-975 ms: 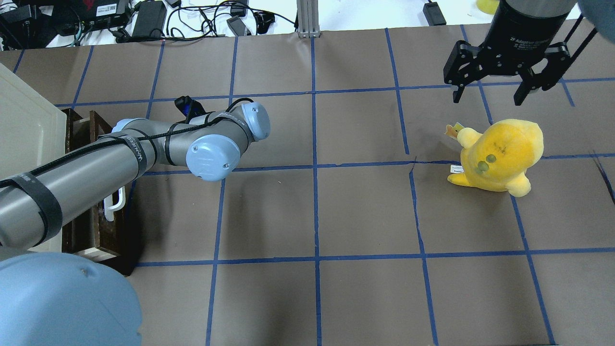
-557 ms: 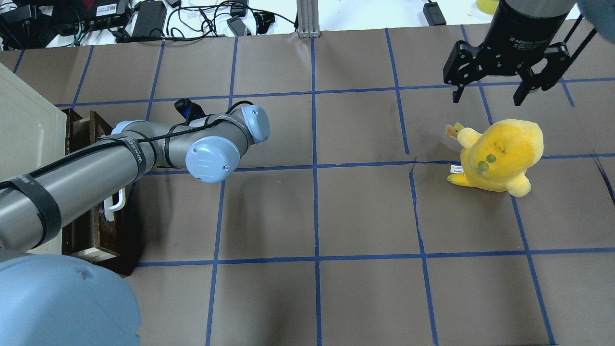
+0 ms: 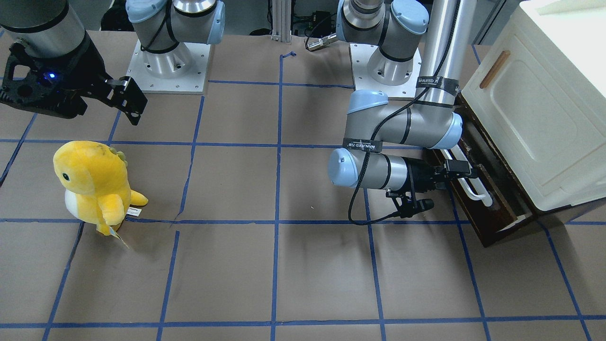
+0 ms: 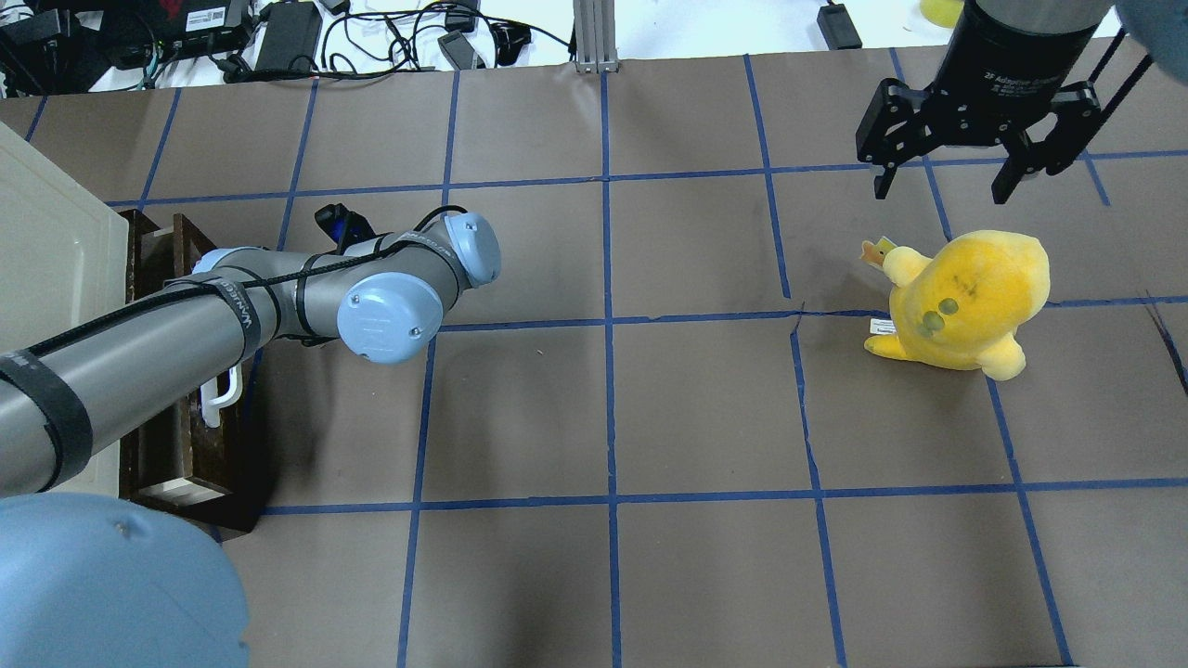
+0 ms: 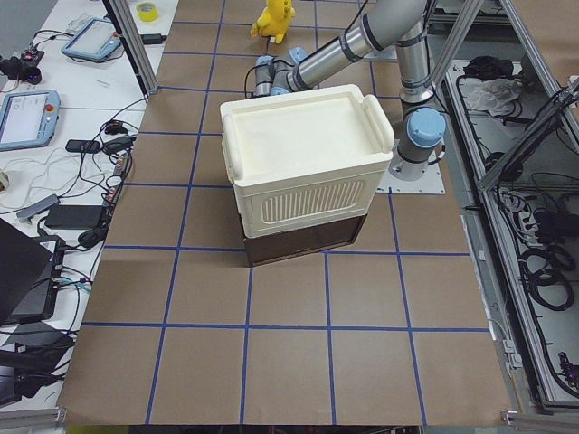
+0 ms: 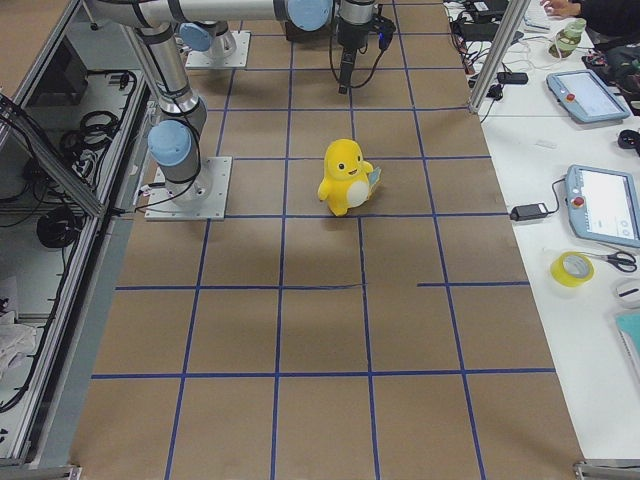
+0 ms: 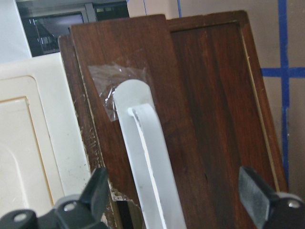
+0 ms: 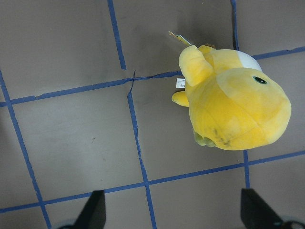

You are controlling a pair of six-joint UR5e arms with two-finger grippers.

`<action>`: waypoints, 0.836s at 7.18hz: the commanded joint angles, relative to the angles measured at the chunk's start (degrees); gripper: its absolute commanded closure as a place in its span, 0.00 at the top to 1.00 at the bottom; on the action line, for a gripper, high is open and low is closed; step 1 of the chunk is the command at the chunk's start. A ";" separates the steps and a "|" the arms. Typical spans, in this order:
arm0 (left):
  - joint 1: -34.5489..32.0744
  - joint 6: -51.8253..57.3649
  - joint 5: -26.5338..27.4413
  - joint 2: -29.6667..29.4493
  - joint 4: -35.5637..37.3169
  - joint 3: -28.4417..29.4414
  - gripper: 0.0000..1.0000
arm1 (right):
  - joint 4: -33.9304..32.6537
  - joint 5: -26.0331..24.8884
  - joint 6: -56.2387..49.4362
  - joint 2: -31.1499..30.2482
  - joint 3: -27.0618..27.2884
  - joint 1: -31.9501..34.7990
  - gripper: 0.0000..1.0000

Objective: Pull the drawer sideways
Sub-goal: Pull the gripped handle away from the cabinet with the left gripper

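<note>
Drawer [image 7: 205,109] lies straight ahead of the left gripper [image 7: 177,202], under the cream cabinet [image 3: 530,118] and partly out of it. Left gripper is spread wide, holding nothing. Its fingers [image 7: 97,188] stand one on each side of the white handle [image 7: 143,157], no contact seen. The bar's long axis runs at right angles to the line between the fingers, so closing should pinch its width. Bar sits nearer one finger than the other. Far across the table the right gripper [image 4: 941,190], also spread and empty, hangs by a yellow toy [image 4: 965,292]. Left arm is plainly the nearer.
</note>
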 commanded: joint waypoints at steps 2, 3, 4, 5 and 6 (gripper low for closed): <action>0.14 -0.35 -0.27 0.18 -0.02 -0.13 0.29 | 0.00 0.00 0.00 0.00 0.00 0.00 1.00; 0.14 -0.26 -0.54 0.18 0.07 -0.14 0.23 | 0.00 0.00 0.00 0.00 0.00 0.00 1.00; 0.14 0.00 -0.37 0.18 0.07 0.04 0.19 | 0.00 0.00 0.00 0.00 0.00 0.00 1.00; 0.14 0.53 -0.45 0.26 0.16 0.21 0.11 | 0.00 0.00 0.00 0.00 0.00 0.00 1.00; 0.14 0.79 -0.36 0.35 0.24 0.30 0.10 | 0.00 0.00 0.00 0.00 0.00 0.00 1.00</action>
